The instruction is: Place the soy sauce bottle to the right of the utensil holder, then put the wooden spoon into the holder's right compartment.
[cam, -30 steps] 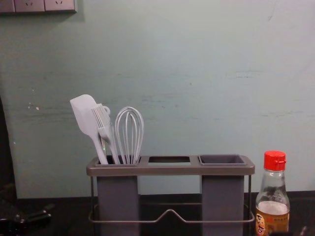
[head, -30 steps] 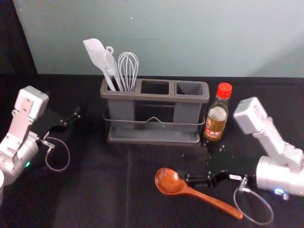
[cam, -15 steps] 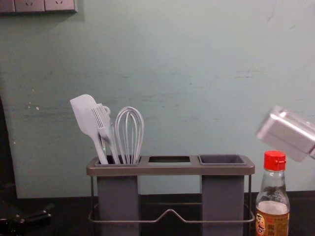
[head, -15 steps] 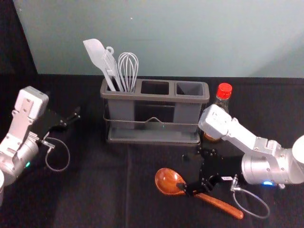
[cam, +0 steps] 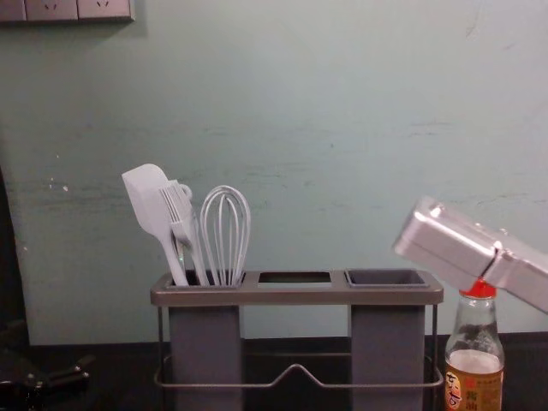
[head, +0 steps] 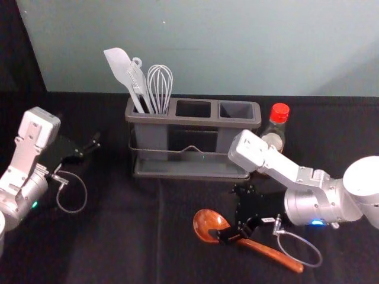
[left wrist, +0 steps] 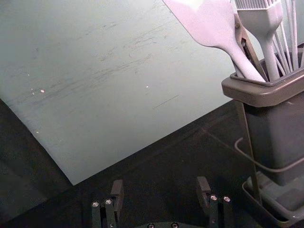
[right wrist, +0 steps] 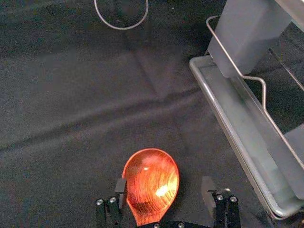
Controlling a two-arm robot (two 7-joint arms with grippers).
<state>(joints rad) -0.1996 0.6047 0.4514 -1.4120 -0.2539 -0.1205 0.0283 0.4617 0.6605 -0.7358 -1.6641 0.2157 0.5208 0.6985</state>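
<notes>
The grey utensil holder (head: 189, 174) stands mid-table; its left compartment holds the white tools. Just right of it is the red-capped soy sauce bottle (head: 279, 113), partly behind the right arm; its label shows in the chest view. In front lies the wooden spoon (head: 269, 252), bowl to the left. Over the spoon's bowl end and the cloth behind it, my right gripper (head: 227, 212) is open. In its wrist view, my right gripper (right wrist: 164, 186) has the spoon bowl (right wrist: 151, 183) close to one finger. My left gripper (head: 89, 148) stays parked left of the holder, open.
A white spatula (head: 120, 68), a brush and a whisk (head: 160, 86) rise from the holder. The pale wall (head: 207, 47) runs behind the black-covered table (head: 118, 236). The right forearm passes in front of the bottle.
My right gripper has moved left and turned, its fingers now spread across the spoon's bowl end. The right arm now covers part of the bottle. Bottle, spoon, holder and left arm have stayed put.
</notes>
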